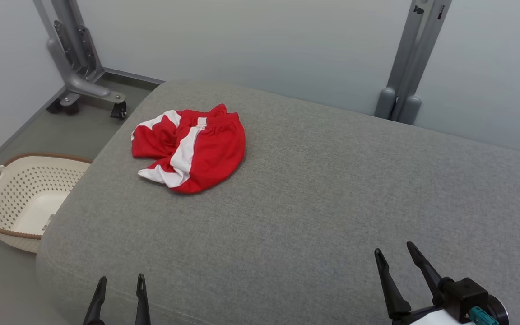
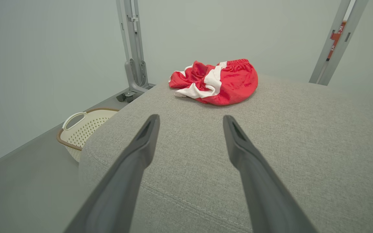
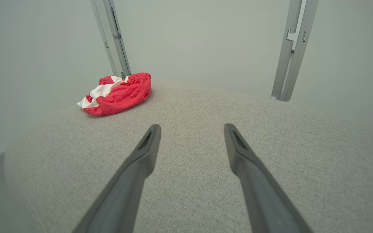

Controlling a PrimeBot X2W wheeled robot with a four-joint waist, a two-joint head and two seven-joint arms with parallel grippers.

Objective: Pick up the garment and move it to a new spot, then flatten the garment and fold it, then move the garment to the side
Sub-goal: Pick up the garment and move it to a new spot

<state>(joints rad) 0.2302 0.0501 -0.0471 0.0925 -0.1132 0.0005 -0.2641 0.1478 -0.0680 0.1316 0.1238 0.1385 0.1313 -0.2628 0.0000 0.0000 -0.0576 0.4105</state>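
The garment (image 1: 190,146) is a red pair of shorts with white stripes, lying crumpled in a heap on the far left part of the grey fabric-covered table (image 1: 314,189). It also appears ahead in the left wrist view (image 2: 217,82) and to the upper left in the right wrist view (image 3: 117,94). My left gripper (image 1: 121,282) hangs open over the table's near left edge, well short of the garment. At the near right my right gripper (image 1: 394,252) is open too, with nothing between its fingers.
A cream perforated laundry basket (image 1: 14,198) with a brown rim stands on the floor left of the table. Grey metal frame posts stand at the back left (image 1: 77,58) and back right (image 1: 409,63) against a pale wall. The table's middle and right are bare fabric.
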